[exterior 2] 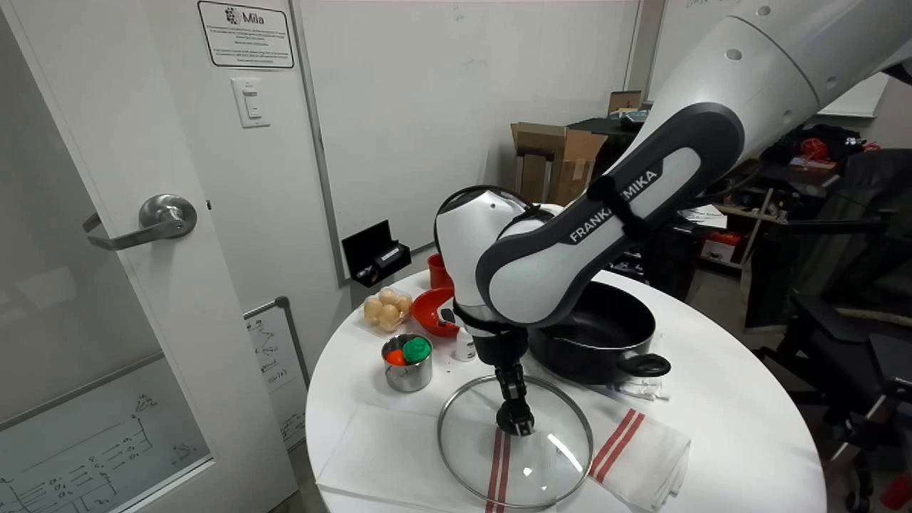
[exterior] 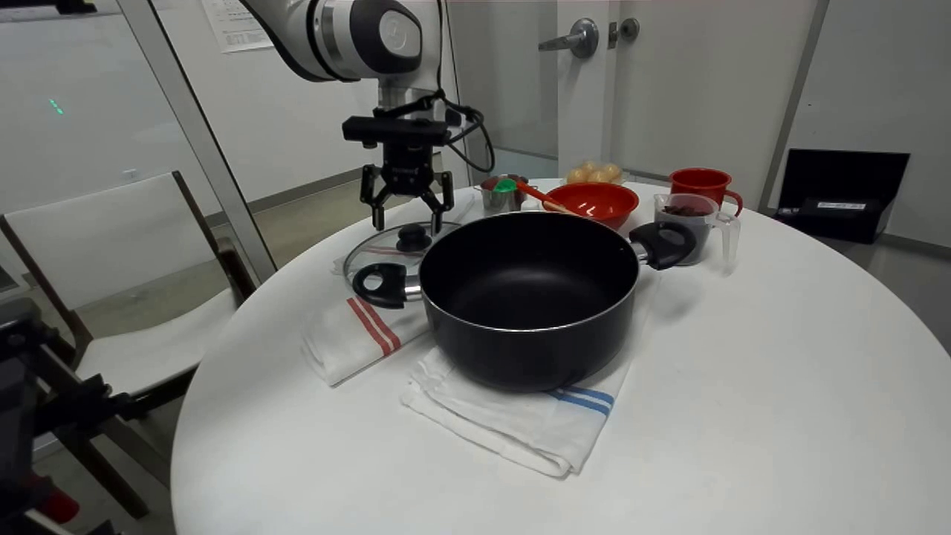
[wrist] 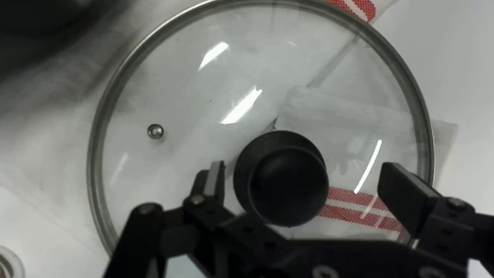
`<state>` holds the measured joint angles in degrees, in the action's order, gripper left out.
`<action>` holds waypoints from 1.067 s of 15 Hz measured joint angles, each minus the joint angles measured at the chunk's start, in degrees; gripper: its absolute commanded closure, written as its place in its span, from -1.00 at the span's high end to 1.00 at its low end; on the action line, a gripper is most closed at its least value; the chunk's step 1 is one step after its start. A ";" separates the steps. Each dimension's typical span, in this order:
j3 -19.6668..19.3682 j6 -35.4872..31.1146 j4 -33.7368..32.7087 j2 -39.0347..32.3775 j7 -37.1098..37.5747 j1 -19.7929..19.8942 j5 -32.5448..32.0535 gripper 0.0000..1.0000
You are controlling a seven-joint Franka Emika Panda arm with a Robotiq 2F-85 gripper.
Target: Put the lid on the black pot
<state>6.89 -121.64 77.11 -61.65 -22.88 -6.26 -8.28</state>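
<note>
The clear glass lid (exterior: 371, 256) lies on a white cloth with red stripes (exterior: 371, 331), knob up, beside the black pot. It also shows in an exterior view (exterior 2: 470, 434) and fills most of the wrist view (wrist: 185, 96). Its black knob (wrist: 289, 185) sits between the fingers in the wrist view, nearer the left finger, with gaps on both sides. My gripper (exterior: 408, 223) is open and empty just above the lid; it also shows in the wrist view (wrist: 303, 173). The black pot (exterior: 527, 357) stands uncovered on a blue-striped cloth; the arm partly hides it in an exterior view (exterior 2: 591, 367).
The pot's near handle (exterior: 383, 286) overlaps the lid in an exterior view. Behind stand a metal cup (exterior 2: 408, 374), a red bowl (exterior: 594, 204), eggs (exterior 2: 388, 310), a clear measuring cup (exterior: 687, 230) and a red mug (exterior: 698, 183). The round white table (exterior: 780, 386) has a curved edge.
</note>
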 measured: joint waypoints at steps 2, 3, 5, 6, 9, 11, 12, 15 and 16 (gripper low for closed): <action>0.02 0.35 -1.30 -1.05 -0.16 0.00 0.00 0.37; 0.04 0.43 -1.87 -1.51 -0.27 0.00 0.00 0.20; 0.07 0.55 -2.84 -2.17 -0.68 0.00 0.00 -0.12; 0.06 0.59 -3.28 -2.38 -0.83 0.02 0.00 -0.28; 0.13 1.46 -4.54 -2.52 -0.97 0.04 0.00 -0.49; 0.21 1.64 -4.84 -2.51 -0.98 -0.05 0.00 -0.50; 0.21 1.63 -4.84 -2.51 -0.98 -0.05 0.00 -0.50; 0.27 1.47 -4.81 -2.41 -0.98 -0.05 0.00 -0.50; 0.34 1.35 -4.77 -2.23 -0.98 -0.06 0.00 -0.50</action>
<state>7.23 -120.29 72.34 -63.88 -23.86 -6.32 -8.28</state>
